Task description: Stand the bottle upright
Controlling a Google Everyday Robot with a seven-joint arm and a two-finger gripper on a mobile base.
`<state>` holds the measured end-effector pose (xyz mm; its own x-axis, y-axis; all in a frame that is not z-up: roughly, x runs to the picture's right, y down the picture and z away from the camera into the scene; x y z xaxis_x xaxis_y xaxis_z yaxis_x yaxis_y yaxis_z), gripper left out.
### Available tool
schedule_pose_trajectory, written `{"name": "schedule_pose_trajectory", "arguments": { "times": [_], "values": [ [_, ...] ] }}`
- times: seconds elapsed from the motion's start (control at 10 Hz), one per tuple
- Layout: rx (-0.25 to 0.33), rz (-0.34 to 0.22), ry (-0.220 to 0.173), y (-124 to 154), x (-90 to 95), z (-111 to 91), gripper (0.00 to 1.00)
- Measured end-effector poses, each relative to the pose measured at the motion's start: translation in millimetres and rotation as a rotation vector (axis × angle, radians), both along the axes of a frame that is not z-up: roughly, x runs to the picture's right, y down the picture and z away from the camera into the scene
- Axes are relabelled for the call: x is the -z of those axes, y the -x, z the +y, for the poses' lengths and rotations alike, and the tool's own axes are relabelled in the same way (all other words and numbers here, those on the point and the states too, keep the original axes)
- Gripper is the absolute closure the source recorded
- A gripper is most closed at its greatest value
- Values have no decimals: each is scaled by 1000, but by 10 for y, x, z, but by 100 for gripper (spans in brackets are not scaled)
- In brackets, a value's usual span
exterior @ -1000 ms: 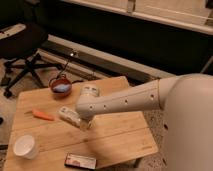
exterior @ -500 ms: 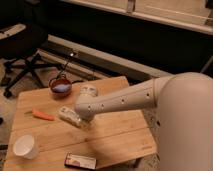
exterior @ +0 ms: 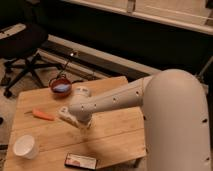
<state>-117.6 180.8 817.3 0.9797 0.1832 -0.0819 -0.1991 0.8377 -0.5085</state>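
The bottle (exterior: 82, 91) is a small pale thing on the wooden table (exterior: 115, 132), in front of the red bowl, and the arm hides part of it. My white arm reaches in from the right across the table. The gripper (exterior: 74, 118) hangs low over the table's middle, in front of the bottle and a little to its right, not touching it. Its fingers look open and nothing shows between them.
A red bowl (exterior: 61, 87) with something blue inside stands at the table's far edge. An orange carrot (exterior: 43, 115) lies left of the gripper. Front left stands a white paper cup (exterior: 26, 146), a dark flat packet (exterior: 80, 160) lies at the front edge, and an office chair (exterior: 22, 45) stands behind left.
The arm's bulky upper part has come further into view from the right. The gripper has stayed almost in place over the table's middle. The bottle has not moved.
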Motion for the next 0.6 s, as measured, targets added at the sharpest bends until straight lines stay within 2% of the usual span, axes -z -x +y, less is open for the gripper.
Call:
{"name": "schedule_pose_trajectory", "arguments": {
  "times": [0.2, 0.6],
  "values": [
    [26, 32, 16, 2, -26, 29, 20],
    [77, 72, 12, 78, -36, -11, 20]
  ]
}}
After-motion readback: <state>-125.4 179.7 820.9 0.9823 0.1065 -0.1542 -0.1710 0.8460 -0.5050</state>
